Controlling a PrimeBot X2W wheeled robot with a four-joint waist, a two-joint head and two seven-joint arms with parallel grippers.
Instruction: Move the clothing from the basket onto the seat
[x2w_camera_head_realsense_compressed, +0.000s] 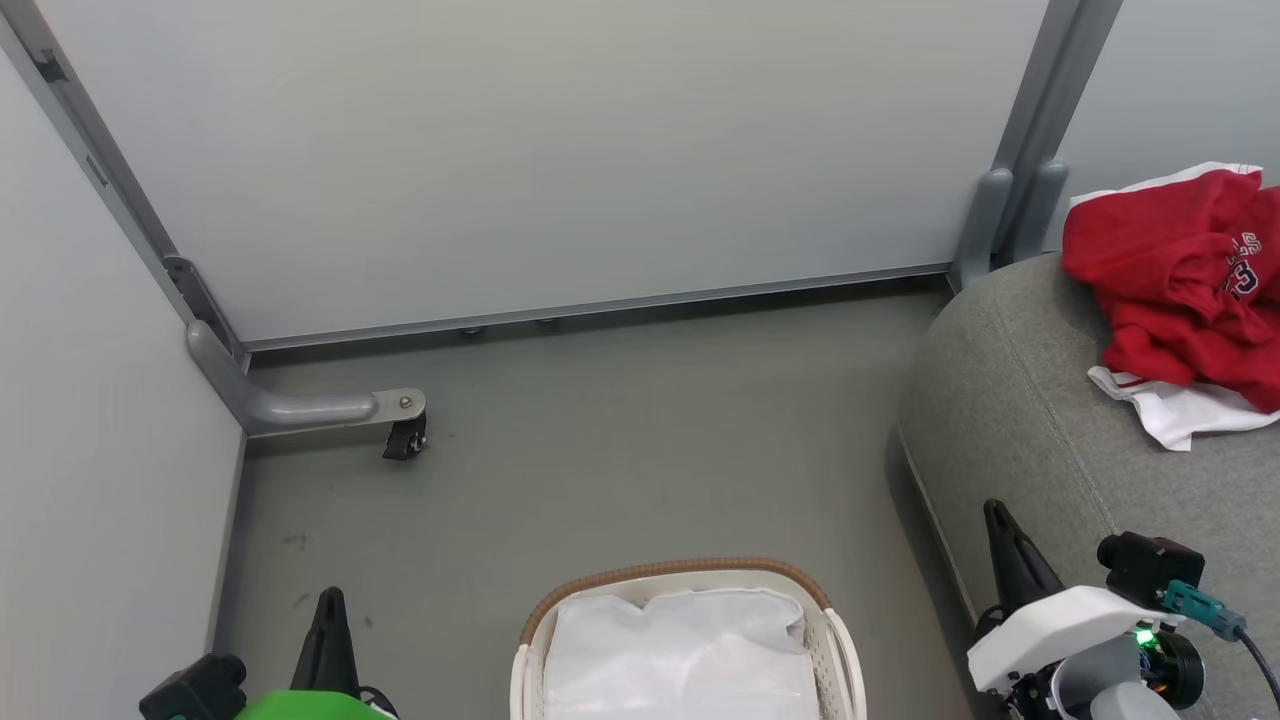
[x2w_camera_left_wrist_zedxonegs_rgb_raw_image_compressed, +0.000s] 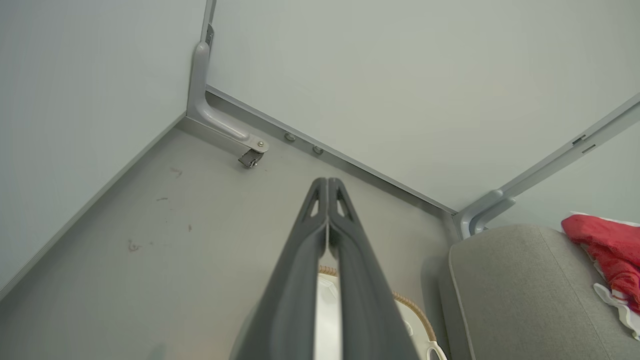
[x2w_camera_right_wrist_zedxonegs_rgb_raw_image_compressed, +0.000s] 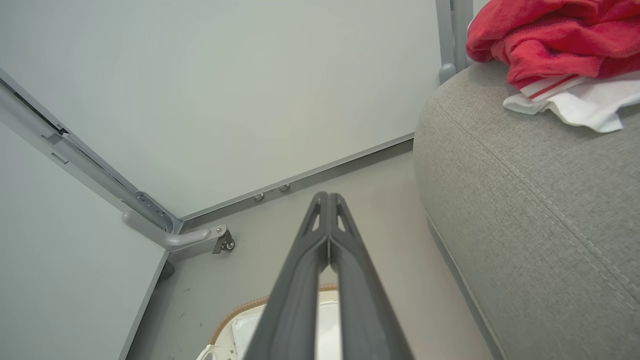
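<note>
Left pincer (x2w_camera_head_realsense_compressed: 330, 612): fingers pressed together, empty, pointing forward. Right pincer (x2w_camera_head_realsense_compressed: 1000, 530): same pose, also empty.

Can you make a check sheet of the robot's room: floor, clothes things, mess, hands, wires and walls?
Surface: grey floor, a few small scuffs.
Job's things: red-and-white clothing heaped on the grey seat; basket on the floor, white liner showing, no red in the part seen.
Clutter: nothing seen.
Hands: left hand and right hand both shut, empty.
Cables: dark cable at the right wrist.
Surroundings: pale wall panels, a castor foot in the corner.
</note>
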